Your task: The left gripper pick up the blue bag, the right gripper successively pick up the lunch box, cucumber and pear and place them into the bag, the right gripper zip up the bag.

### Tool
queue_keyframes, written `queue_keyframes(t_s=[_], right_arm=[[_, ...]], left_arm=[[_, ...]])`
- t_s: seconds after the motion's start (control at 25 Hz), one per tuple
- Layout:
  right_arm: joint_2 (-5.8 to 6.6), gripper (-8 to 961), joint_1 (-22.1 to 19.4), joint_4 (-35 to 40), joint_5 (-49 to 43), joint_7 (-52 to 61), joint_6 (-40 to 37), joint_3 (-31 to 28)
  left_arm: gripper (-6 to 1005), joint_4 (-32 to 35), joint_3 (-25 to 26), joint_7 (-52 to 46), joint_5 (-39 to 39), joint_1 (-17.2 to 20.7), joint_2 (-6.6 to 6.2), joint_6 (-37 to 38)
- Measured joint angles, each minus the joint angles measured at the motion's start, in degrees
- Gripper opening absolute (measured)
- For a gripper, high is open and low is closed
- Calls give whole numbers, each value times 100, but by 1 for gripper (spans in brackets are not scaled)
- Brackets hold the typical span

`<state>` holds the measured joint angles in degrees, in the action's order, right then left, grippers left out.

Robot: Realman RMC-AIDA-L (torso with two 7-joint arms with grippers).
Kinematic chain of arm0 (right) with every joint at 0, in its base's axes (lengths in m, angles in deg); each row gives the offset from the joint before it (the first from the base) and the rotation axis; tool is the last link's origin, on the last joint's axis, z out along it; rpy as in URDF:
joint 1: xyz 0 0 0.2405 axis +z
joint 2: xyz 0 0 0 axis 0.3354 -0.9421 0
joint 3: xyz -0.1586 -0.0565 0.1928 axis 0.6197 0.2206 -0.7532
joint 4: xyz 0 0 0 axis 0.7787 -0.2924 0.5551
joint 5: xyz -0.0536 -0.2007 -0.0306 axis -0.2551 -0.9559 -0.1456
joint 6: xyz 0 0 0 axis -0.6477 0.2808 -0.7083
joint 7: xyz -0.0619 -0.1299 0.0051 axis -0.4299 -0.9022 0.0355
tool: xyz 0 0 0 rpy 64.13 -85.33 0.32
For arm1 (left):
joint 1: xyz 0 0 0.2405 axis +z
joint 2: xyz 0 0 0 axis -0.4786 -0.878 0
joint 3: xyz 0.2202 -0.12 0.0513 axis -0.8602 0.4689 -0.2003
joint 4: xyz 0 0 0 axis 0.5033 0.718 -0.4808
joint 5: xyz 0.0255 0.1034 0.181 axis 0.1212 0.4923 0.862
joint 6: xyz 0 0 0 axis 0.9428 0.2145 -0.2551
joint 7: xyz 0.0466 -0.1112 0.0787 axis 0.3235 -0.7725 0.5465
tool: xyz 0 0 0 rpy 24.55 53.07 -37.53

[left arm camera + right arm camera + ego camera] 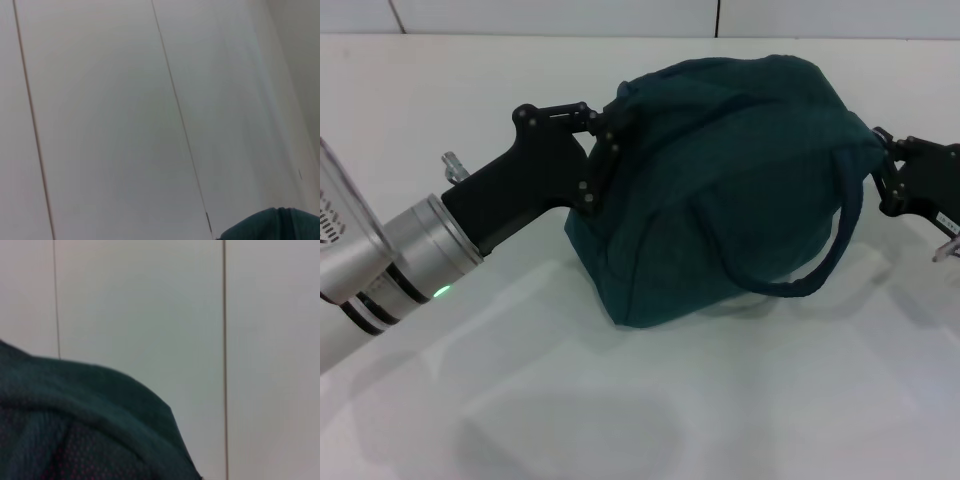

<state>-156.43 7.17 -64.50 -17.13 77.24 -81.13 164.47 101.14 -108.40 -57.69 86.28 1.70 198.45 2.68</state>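
Nearest you is the bare white table (620, 420), and just beyond it the left arm's silver wrist with its green light. From there the left end effector (610, 130) reaches right and clenches a fold of fabric at the left upper edge of the blue bag (720, 180). The bag sits at the middle of the table, bulging and rounded, its underside resting on the surface, with one looped handle hanging down the near right side.

At the bag's right end you have the right end effector (882, 160), pressed against the fabric where the top seam runs out. You cannot tell whether its fingers are closed on the zipper pull, because the bag hides their tips. The right wrist view shows only teal cloth close up against the wall; the left wrist view shows the wall and a corner of the bag.

No lunch box, cucumber or pear lies anywhere on the table, and the bag looks full, so you can judge the packing done. No silvery lining shows from above, which suggests the top is shut or nearly so. What remains, at most, is finishing the zip and letting go.
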Motion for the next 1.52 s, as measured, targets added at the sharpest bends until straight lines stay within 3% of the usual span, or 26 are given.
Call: queue_keyframes(t_s=[0.6, 0.76, 0.92, 1.04, 1.16, 1.32, 1.4, 1.52], right_arm=[[-1, 32, -141, 63, -15, 546, -37, -5], [50, 121, -177, 64, -11, 770, -230, -16], [92, 210, -280, 48, -20, 780, -662, -120], [242, 311, -413, 58, -45, 930, -1188, -158], [486, 412, -489, 52, -156, 1343, -1951, -101], [814, 422, -452, 69, -854, 1743, -3053, -86], [898, 424, -368, 69, -1285, 1805, -3524, -106], [925, 425, -252, 66, -1813, 1818, -3905, -118]], left_arm=[[122, -9, -42, 311, -42, 13, 30, 32], [126, -63, -44, 235, -267, 78, 55, 46], [303, -73, -36, -152, -400, 170, 34, 235], [413, -55, 0, -555, -402, 234, -9, 604], [513, -5, -12, -804, -358, 305, -53, 1093], [692, 2, -33, -990, -161, 319, -73, 1577], [789, 3, -37, -1067, 106, 286, -74, 1644], [811, 20, -38, -1235, 578, 222, -112, 1653]])
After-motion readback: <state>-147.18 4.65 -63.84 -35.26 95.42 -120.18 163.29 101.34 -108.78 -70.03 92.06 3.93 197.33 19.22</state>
